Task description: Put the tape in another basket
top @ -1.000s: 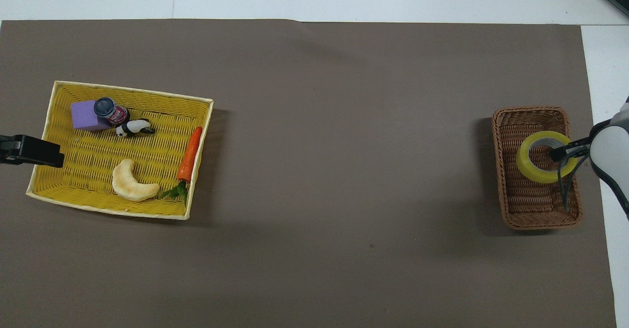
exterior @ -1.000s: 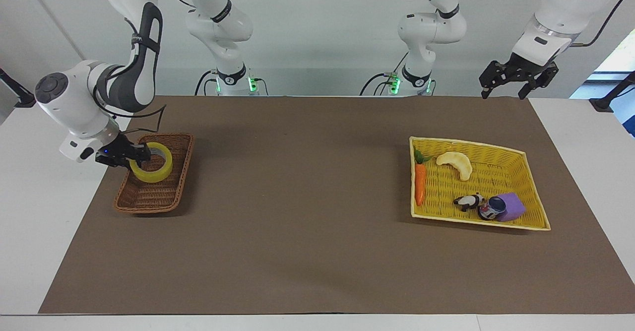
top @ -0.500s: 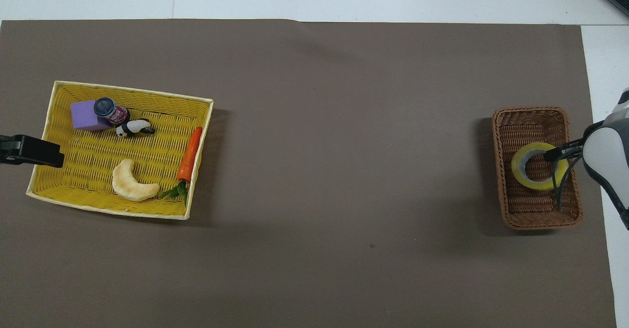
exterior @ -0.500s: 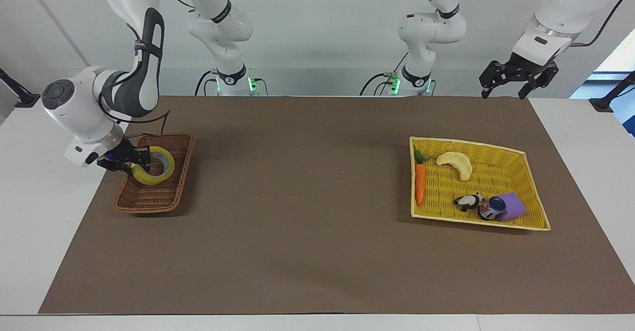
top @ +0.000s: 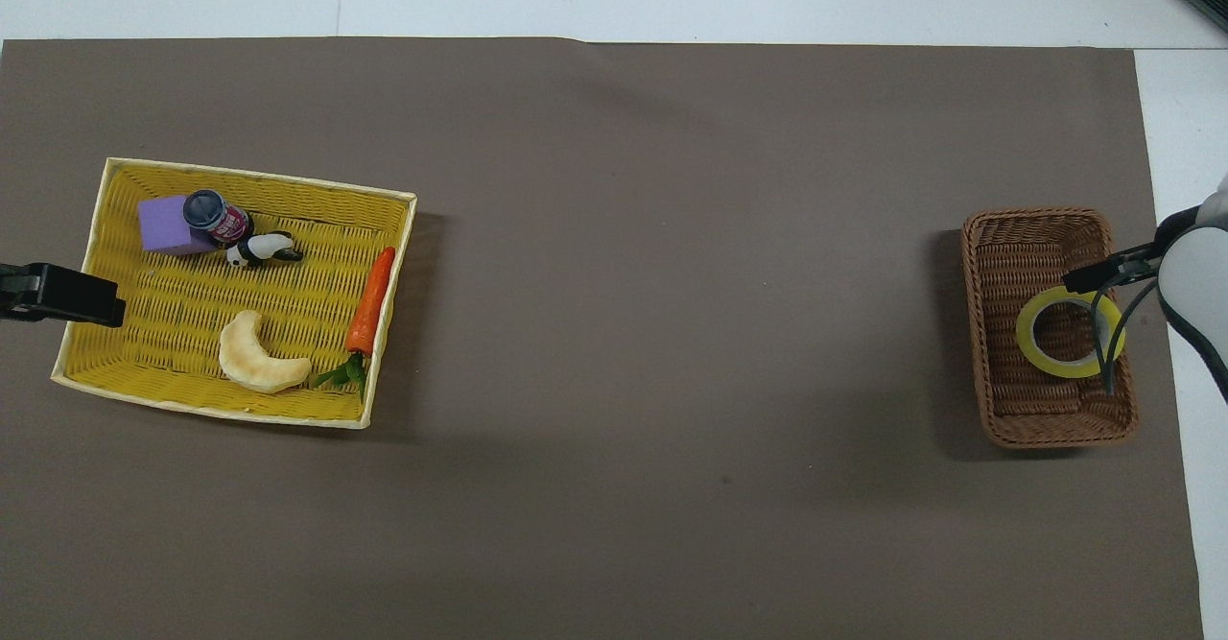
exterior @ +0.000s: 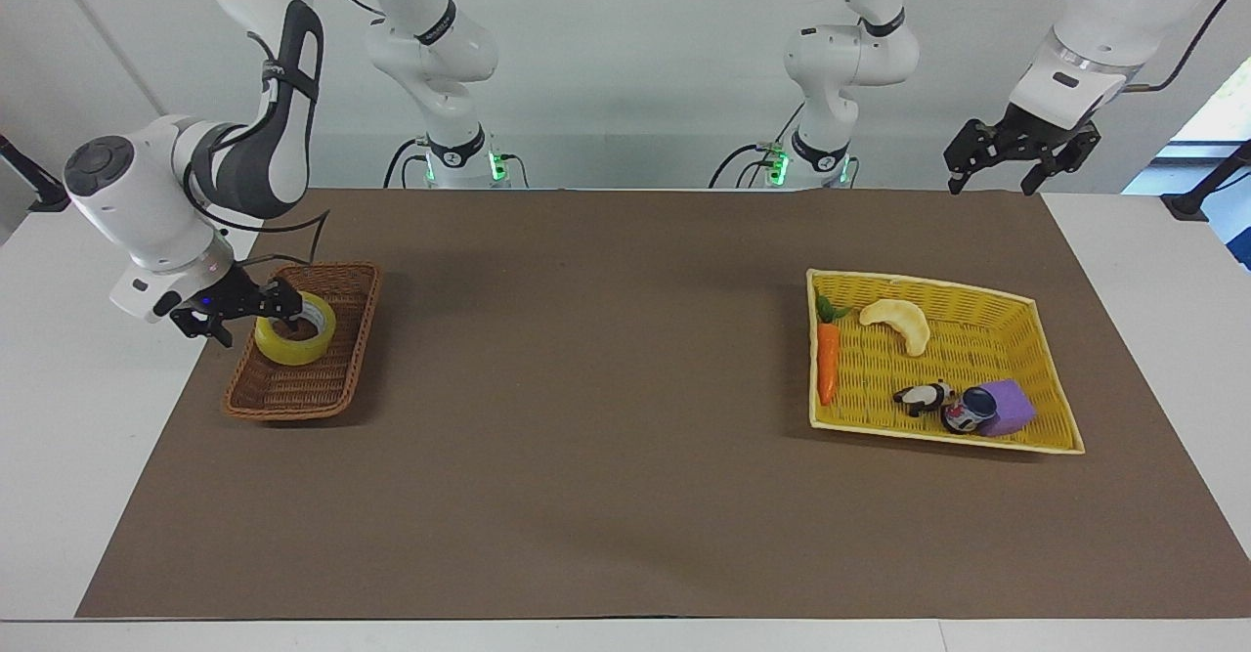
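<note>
The tape (exterior: 294,333) lies flat in the brown basket (exterior: 344,378), at the middle left of the facing view. The right gripper (exterior: 237,311) sits at the basket's outer rim with its jaws spread wide, one fingertip over the roll's core and nothing gripped. This looks like the release step: the roll is delivered, and the task seems all but done. The next move calls for a straight lift clear of the rim, without snagging the roll. The left gripper (exterior: 1018,155) waits, jaws wide, at the upper right.
</note>
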`<state>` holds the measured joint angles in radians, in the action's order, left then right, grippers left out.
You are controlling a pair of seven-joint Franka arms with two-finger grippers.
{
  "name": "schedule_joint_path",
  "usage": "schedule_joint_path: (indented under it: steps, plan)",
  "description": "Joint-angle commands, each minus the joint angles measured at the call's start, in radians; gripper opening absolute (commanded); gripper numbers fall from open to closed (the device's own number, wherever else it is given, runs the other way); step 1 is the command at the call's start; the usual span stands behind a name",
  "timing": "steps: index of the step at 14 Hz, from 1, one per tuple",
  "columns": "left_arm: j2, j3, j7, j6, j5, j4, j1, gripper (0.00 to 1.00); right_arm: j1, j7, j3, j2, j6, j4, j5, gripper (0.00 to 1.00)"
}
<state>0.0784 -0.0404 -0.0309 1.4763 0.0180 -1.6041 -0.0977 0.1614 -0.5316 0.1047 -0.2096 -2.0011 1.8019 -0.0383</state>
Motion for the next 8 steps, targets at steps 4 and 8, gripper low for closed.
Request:
schedule_joint_path:
  steps: [4, 8]
  plan:
    - [0.011, 0.001, -0.004, -0.018, 0.007, 0.006, 0.004, 1.00, -0.029, 0.486, -0.170, 0.162, 0.178, -0.036, -0.023, 1.00]
    - [0.011, 0.001, -0.004, -0.018, 0.007, 0.006, 0.004, 1.00, -0.196, 0.783, -0.174, 0.260, 0.281, -0.047, -0.002, 1.00]
